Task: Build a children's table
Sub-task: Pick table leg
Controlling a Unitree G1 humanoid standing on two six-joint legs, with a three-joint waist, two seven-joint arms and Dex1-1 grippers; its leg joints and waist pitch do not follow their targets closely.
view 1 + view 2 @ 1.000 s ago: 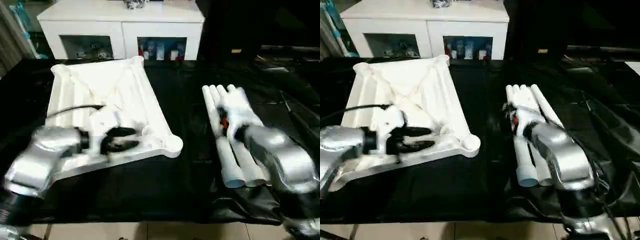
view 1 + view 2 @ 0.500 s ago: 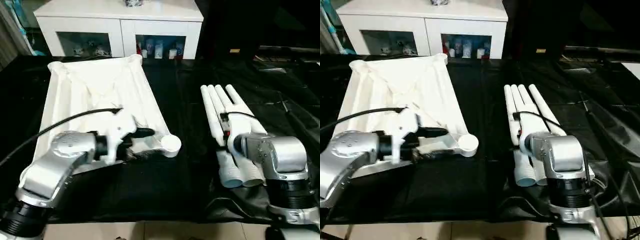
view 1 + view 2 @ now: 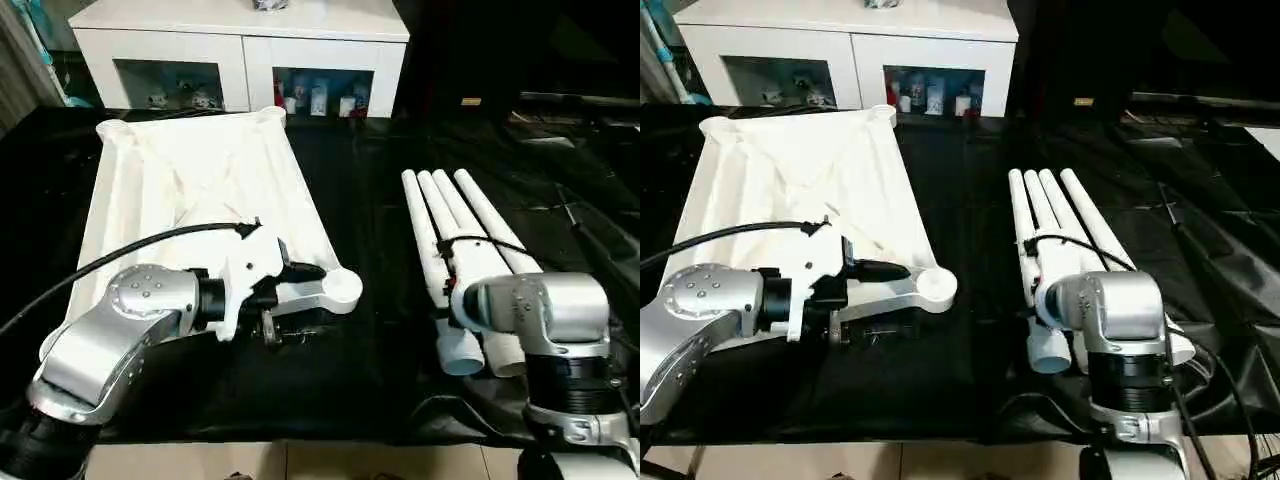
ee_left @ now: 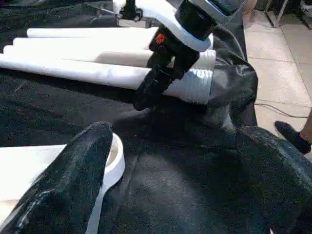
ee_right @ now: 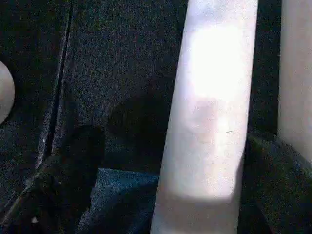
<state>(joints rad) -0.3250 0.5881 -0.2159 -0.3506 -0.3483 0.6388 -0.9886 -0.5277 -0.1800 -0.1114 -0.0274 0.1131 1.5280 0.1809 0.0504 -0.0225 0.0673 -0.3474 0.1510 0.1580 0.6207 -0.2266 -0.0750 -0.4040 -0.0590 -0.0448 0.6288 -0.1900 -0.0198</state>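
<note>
Barely begun: tabletop [image 3: 200, 190] underside-up on the black worktop [image 3: 370, 370], four legs [image 3: 1055, 235] loose beside it, left fingers [image 3: 880, 270] spread at its near corner socket [image 3: 340, 290], right fingers [image 5: 73, 170] spread astride one leg.

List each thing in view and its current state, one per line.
Tabletop: lying underside up on the black sheet, no legs fitted.
Near corner socket: empty.
Four legs: lying side by side on the sheet, loose.
Left pincer: open at the tabletop's near edge, holding nothing.
Right pincer: open, straddling one leg, not closed on it.
Cabinet: doors shut.
</note>
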